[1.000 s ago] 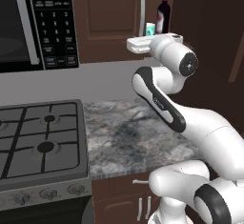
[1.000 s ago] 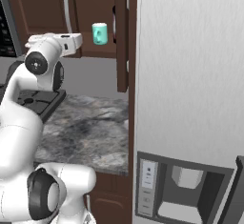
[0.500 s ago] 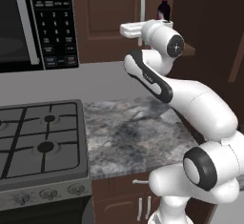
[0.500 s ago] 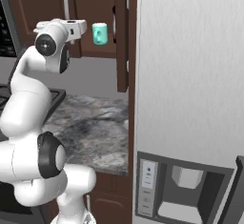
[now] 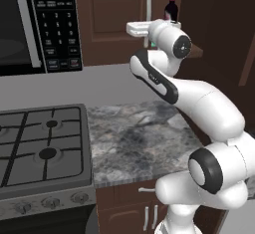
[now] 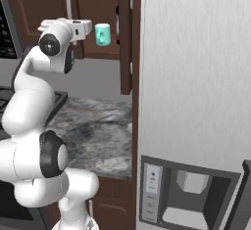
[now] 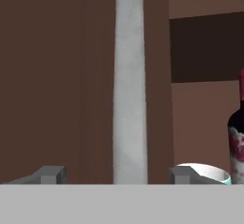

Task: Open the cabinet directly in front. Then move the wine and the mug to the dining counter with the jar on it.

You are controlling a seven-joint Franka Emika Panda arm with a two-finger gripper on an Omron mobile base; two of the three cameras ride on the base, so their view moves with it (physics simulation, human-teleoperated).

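The gripper (image 7: 113, 174) is raised to the cabinet (image 5: 112, 24), with its two finger tips (image 7: 51, 173) set wide on either side of the left door's vertical silver bar handle (image 7: 129, 80). The handle stands in the gap between the tips, and a strip of brown door shows on each side of it, so the jaws are spread and hold nothing. In the hand view the handle runs straight up through the middle, a little nearer the right tip than the left.

The right side of the cabinet stands open. On its shelf, to the right of the handle, sits the mug (image 6: 102, 34), teal with a pale inside; in the hand view its rim (image 7: 202, 171) shows just behind the right finger tip. The wine (image 5: 171, 12) stands to the right of the mug, farther from the handle, dark glass with a red-capped neck, and taller than the mug.

Below the cabinet lies a grey marbled counter (image 5: 142, 141), with a stove (image 5: 42, 146) adjoining it on the left.
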